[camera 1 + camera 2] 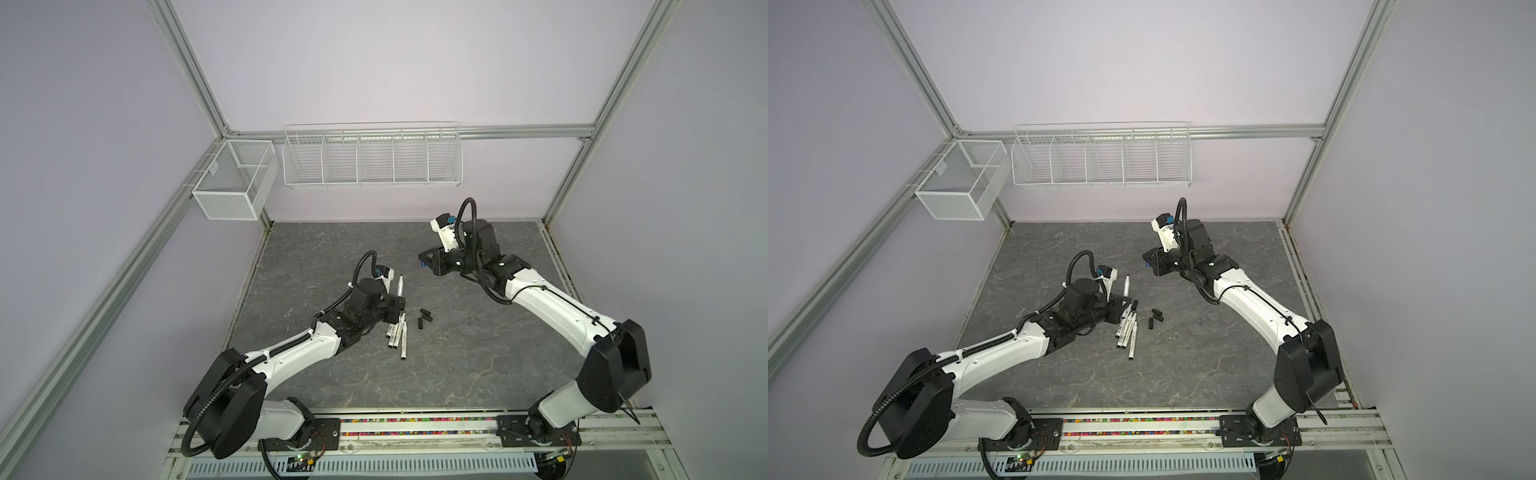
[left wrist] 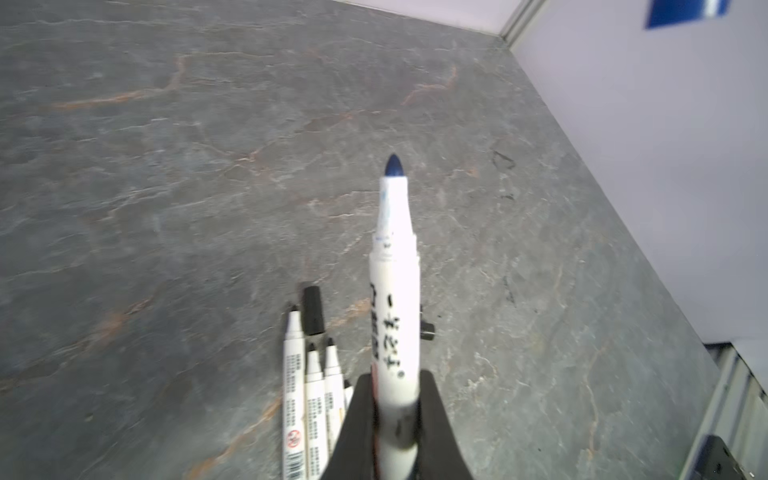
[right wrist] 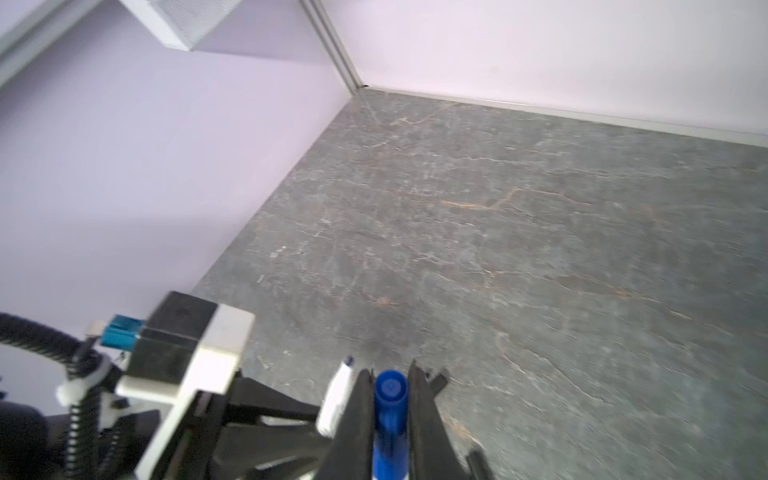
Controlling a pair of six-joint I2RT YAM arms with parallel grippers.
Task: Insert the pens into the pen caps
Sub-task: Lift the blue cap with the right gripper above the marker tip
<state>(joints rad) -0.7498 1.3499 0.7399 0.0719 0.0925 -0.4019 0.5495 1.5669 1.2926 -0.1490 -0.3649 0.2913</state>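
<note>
Where it tapers, the white pen [image 2: 394, 316] is blue.

A robotics lab test cell: aluminium-profile frame [image 1: 189, 70], plain lilac panel walls [image 1: 374, 62], two white robot arms [image 1: 291, 353] bolted to a front rail [image 1: 415, 442], wire baskets [image 1: 340, 164] hung above a slate-patterned table [image 1: 415, 374].

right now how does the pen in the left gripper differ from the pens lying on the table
The held pen has a dark blue tip; the lying pens have black tips. The held pen is clamped in the left gripper, raised off the table; the lying pens rest flat, side by side. All are uncapped, with white barrels and dark print.
</note>
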